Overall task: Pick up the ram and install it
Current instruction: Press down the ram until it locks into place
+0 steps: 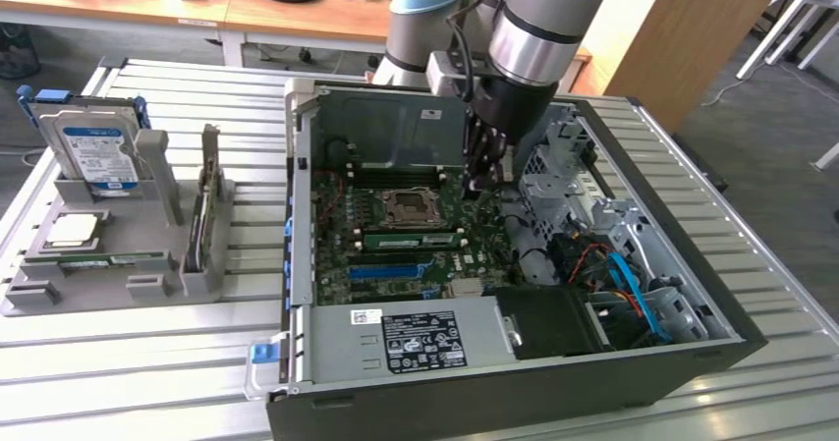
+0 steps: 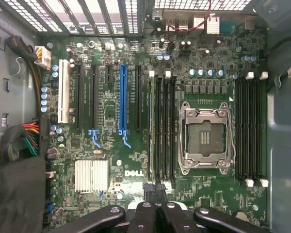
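Gripper (image 1: 484, 182) is being held fully shut inside the open PC case (image 1: 295, 215), w/ nothing being gripped as far as can be told. Fingertips (image 2: 148, 189) are being held just above the mobo (image 2: 111, 150), at the near end of the DIMM slot bank (image 2: 163, 126). Ram (image 1: 413, 237) is being seen as a green stick standing in a slot next to the CPU socket (image 2: 204, 138), just beside the gripper and lower than it. It looks seated, but whether its latches are closed can't be told. Risks being noted: if the stick is only half in, a push near one end alone could be tilting it, leaving the far latch unclicked. W/ fingers this near the board, any sideways drift could be knocking the white slot latches or the small caps, and the empty socket's contacts are being left exposed right beside the tool. Room is being judged tight. The drive cage (image 1: 577, 181) is being crowded by the wrist on the side away from the ram, and the rear wall of the case is close behind the arm. Clear room is being found only straight up thru the open side. PSU (image 1: 407, 338) is well apart, and so is the parts tray (image 1: 27, 299) w/ the hard drive (image 1: 92, 151) outside the case.
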`<state>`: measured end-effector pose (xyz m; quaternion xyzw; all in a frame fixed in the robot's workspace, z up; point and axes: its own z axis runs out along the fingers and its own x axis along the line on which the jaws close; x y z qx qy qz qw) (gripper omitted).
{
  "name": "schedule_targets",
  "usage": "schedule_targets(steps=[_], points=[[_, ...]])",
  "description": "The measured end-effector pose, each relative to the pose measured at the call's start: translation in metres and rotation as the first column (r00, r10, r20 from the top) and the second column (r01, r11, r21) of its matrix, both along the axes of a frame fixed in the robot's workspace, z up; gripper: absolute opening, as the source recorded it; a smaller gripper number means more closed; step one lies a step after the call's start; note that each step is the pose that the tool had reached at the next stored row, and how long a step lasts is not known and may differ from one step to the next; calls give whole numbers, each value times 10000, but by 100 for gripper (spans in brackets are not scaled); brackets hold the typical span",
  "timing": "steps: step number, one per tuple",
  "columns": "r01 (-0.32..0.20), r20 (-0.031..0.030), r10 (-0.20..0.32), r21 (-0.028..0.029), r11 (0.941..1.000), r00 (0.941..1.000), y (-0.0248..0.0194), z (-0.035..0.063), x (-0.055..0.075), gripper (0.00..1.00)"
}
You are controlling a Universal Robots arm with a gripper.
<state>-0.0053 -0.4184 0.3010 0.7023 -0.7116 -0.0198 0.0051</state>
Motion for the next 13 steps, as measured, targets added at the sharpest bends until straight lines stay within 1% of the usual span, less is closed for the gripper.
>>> schedule_targets(steps=[13], points=[[0, 0, 0, 1, 10000, 10000, -1, -114, 0, 11]])
